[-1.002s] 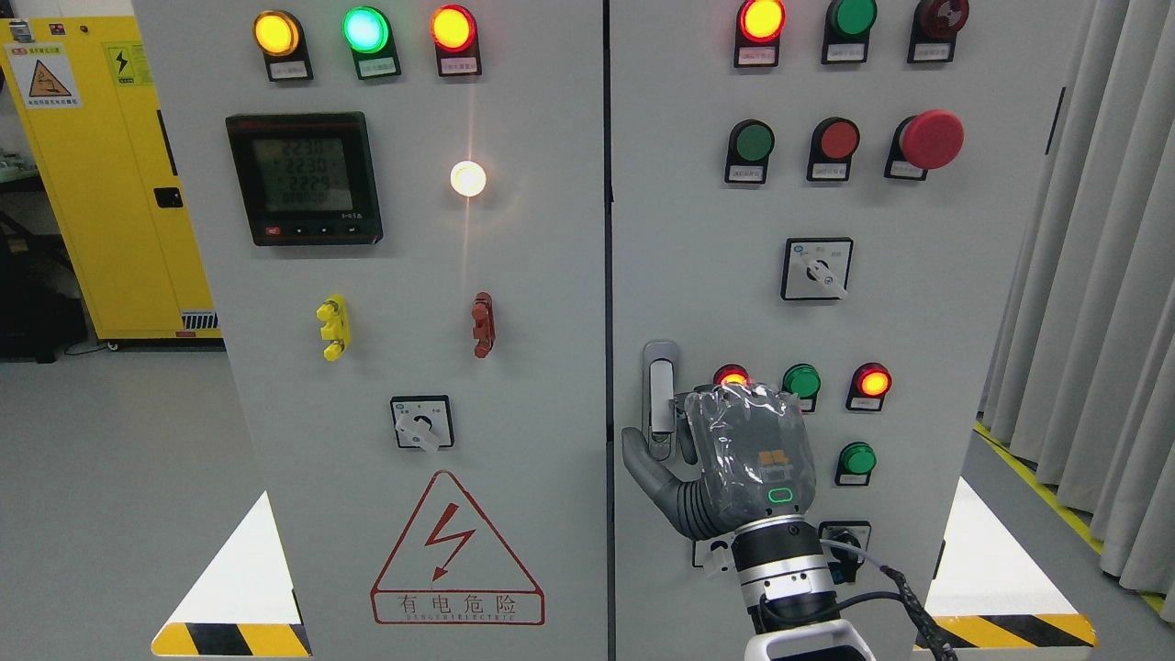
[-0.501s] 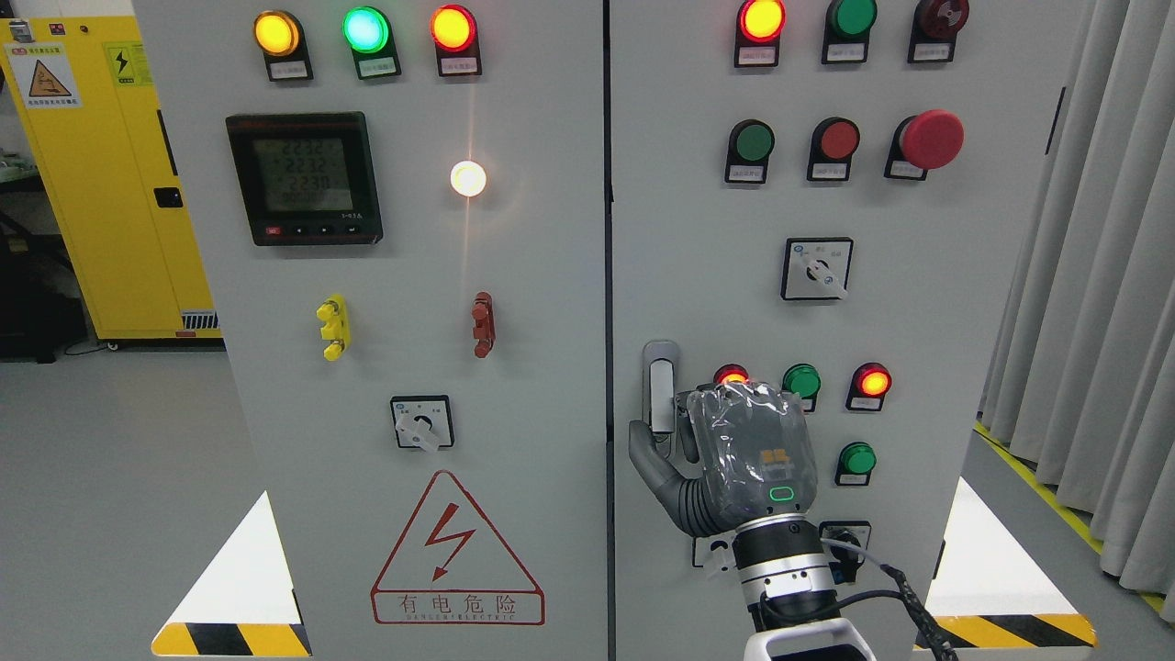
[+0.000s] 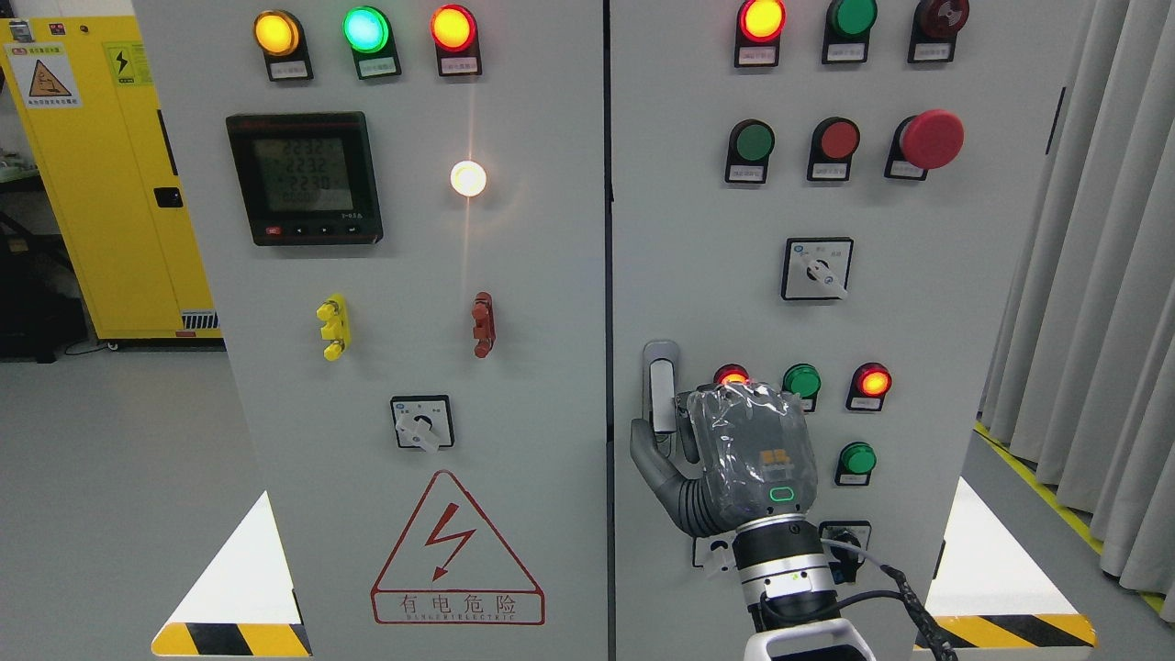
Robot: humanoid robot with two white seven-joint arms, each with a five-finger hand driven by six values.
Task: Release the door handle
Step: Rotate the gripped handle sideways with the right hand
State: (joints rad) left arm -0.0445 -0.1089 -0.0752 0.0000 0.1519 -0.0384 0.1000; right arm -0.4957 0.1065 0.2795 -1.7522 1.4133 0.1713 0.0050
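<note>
Right robot hand raised upright against the right cabinet door, back toward camera, fingers curled around the lower door handle, thumb alongside.

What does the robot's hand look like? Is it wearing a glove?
Only the right hand shows. It is dark grey with ribbed, jointed fingers, and its back is wrapped in clear, crinkly plastic film rather than a glove. There is an orange logo and a small green glowing ring. The wrist is black and silver, with a black cable looping off it.
</note>
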